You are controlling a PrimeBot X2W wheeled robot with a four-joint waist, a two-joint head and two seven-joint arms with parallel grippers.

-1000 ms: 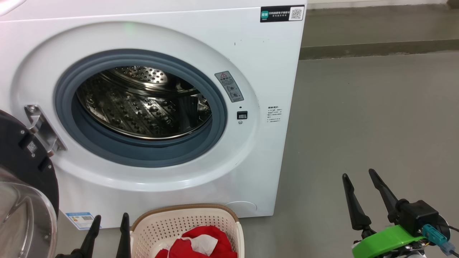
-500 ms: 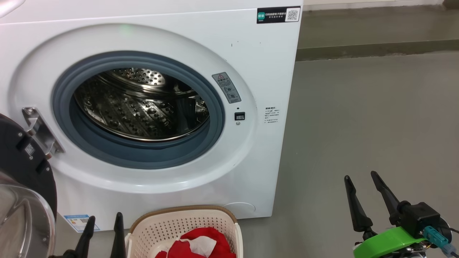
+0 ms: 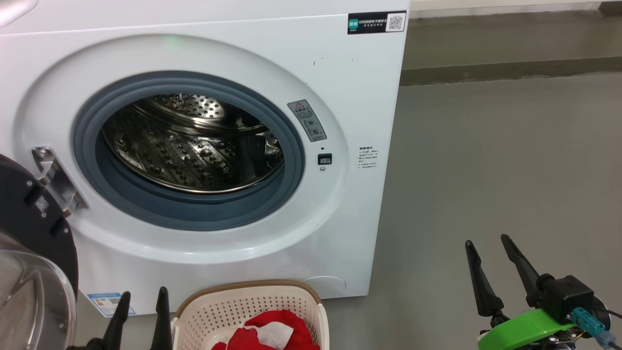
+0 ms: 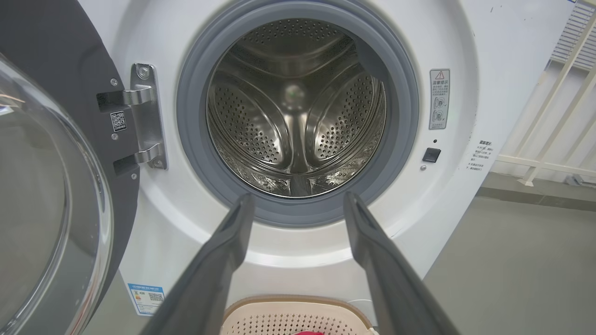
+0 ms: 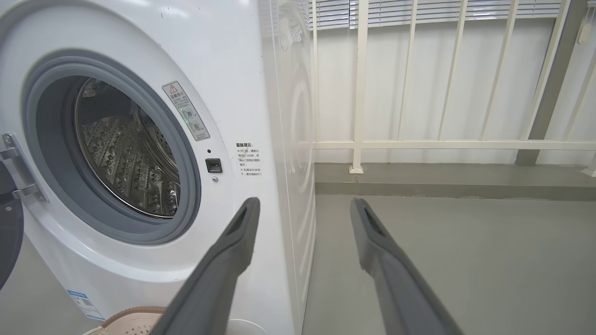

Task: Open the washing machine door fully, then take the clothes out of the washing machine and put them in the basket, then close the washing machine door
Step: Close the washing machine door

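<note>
Here the washing machine door [image 3: 29, 228] stands swung wide open at the left on its metal hinge [image 3: 56, 177]; the drum [image 3: 184, 141] of the washing machine [image 3: 350, 97] shows bare steel; the clothes [image 3: 265, 333] lie in the basket [image 3: 214, 306], near, before the machine; the left gripper [image 3: 145, 291] hovers just left of the basket, jaws apart and empty; the right gripper [image 3: 487, 240] hangs over the floor [image 3: 486, 146] well to the right, jaws apart too.

My head looks down on the washing machine [image 3: 350, 97]; my left wrist faces its drum [image 4: 298, 107] squarely, close; my right, obliquely.
</note>
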